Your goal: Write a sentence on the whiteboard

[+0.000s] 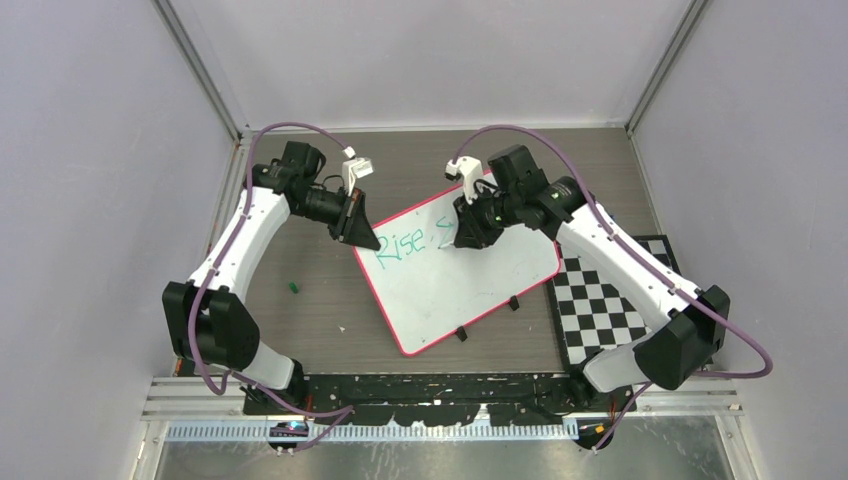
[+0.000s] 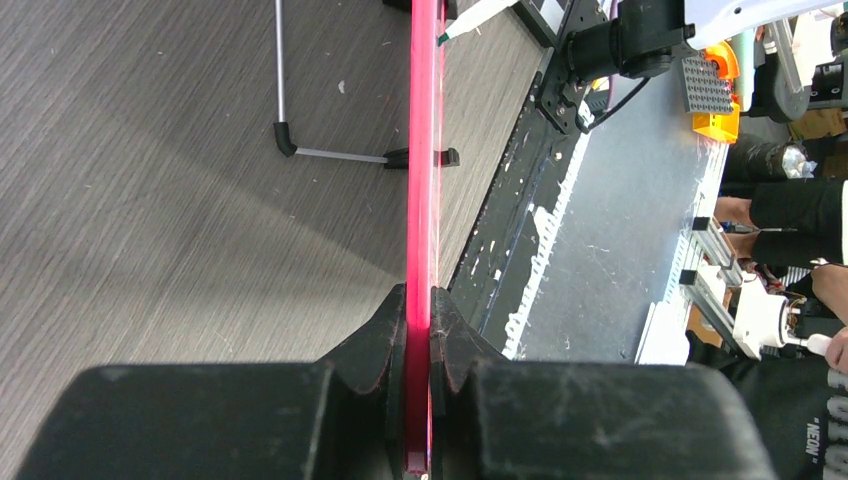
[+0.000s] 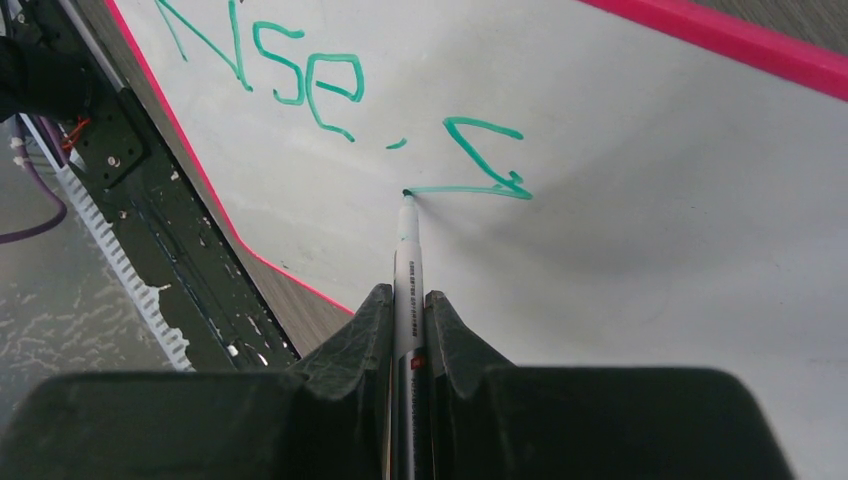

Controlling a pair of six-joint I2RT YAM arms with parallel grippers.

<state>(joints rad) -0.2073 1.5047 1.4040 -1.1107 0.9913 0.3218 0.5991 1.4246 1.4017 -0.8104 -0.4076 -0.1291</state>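
The right gripper [image 3: 408,300] is clamped on a marker [image 3: 407,262], one finger on each side of the barrel. The marker points toward 12 o'clock in the wrist view. Its tip touches the board [image 3: 660,210] at the left end of a fresh teal stroke [image 3: 485,160] shaped like a rough S. A short comma dash sits just beyond the tip at 12 o'clock. Further out, at 11 o'clock, the sentence [image 3: 300,70] so far reads "Rise". The board's pink rim runs along the 9 o'clock side and crosses the corner at 1 o'clock.

The left gripper [image 2: 419,300] is closed on the board's rim, which its own camera sees edge-on as a pink line running straight to 12 o'clock between the fingers.

From above, the board lies near the middle of the table [image 1: 300,330], turned so its corners point to about 12, 3, 6 and 9 o'clock. The left gripper holds the 9 o'clock corner, and the right one is over the upper half, near the 12 o'clock corner. Two black clips [image 1: 461,333] sit on the board's 5 o'clock edge. A checkerboard mat [image 1: 600,305] lies just beside the board at 4 o'clock. A small green object [image 1: 293,287] rests on the table at 9 o'clock, well apart from the board.
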